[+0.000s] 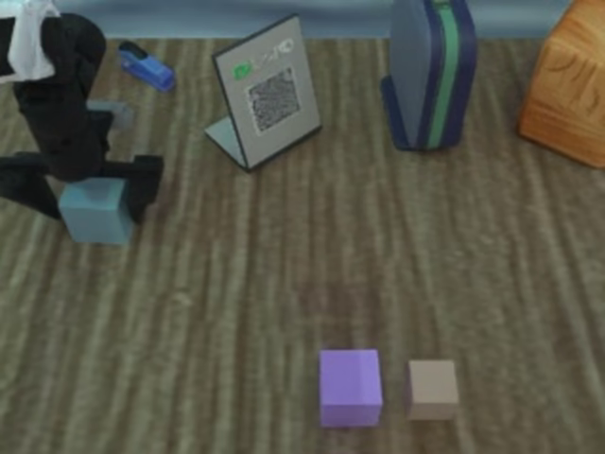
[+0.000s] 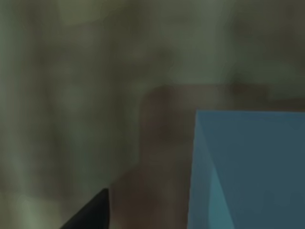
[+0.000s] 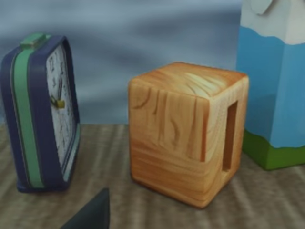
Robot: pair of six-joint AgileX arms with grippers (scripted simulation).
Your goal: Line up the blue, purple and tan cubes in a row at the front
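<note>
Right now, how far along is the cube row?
Done: the purple cube and tan cube sit side by side at the front, a small gap between them. In hand: the left gripper straddles the blue cube at the far left; I can't tell whether it grips. Left: bringing blue forward into the row. The right arm is out of the top view.

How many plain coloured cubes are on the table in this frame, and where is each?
3. The blue cube sits at the table's left, between the left claw's fingers. The purple cube and tan cube sit side by side, apart, at the front. None looks hidden.
</note>
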